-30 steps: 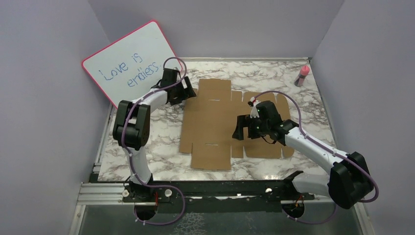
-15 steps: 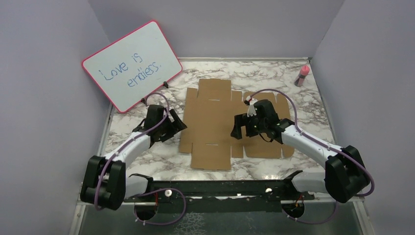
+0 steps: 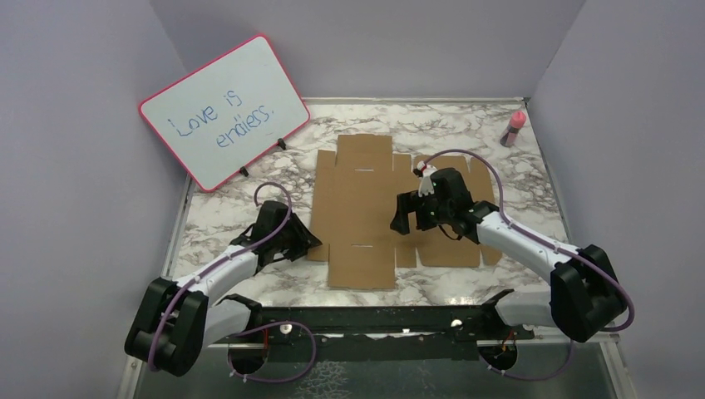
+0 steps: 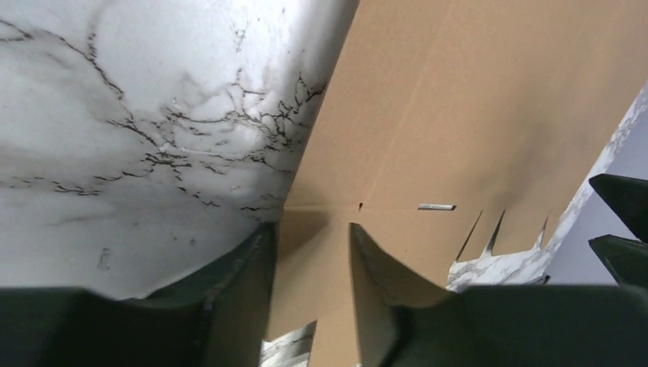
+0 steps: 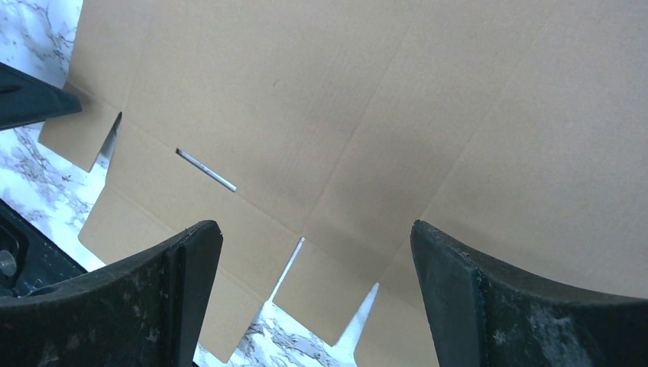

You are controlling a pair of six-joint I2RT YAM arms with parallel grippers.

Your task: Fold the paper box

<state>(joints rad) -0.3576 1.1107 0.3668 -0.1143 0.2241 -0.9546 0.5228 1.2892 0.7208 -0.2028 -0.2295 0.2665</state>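
Paper box (image 3: 366, 208): unfolded; one flat, die-cut brown sheet lying on the middle of the table (image 3: 515, 179). Flaps extend toward the far edge, the near edge and the right. No panel is raised.
Sheet surface: crease lines, a narrow slit (image 5: 205, 170) and notched cuts between the near flaps show in the right wrist view. The upper face is plain cardboard.
Left gripper (image 3: 306, 241): set low at the near left corner of the sheet, with its arm stretched low over the marble from the near left side.
Left gripper, finger state: fingers (image 4: 256, 264) stand apart with a narrow gap. In the left wrist view brown cardboard fills that gap. Whether the tips bear on the sheet cannot be told.
Right gripper (image 3: 405, 220): above the sheet, just right of its middle, pointing down at the cardboard.
Right gripper, finger state: spread wide and holding nothing. Only the flat sheet shows below, between the fingers.
Table: white marble pattern with dark veins, enclosed by plain grey walls on three sides.
Whiteboard (image 3: 220, 108): pink-framed, propped at the far left corner, with blue handwriting reading "Love is endless". It is apart from the sheet.
Bottle (image 3: 514, 127): small, with a pink top, at the far right corner by the wall, well apart from the sheet.
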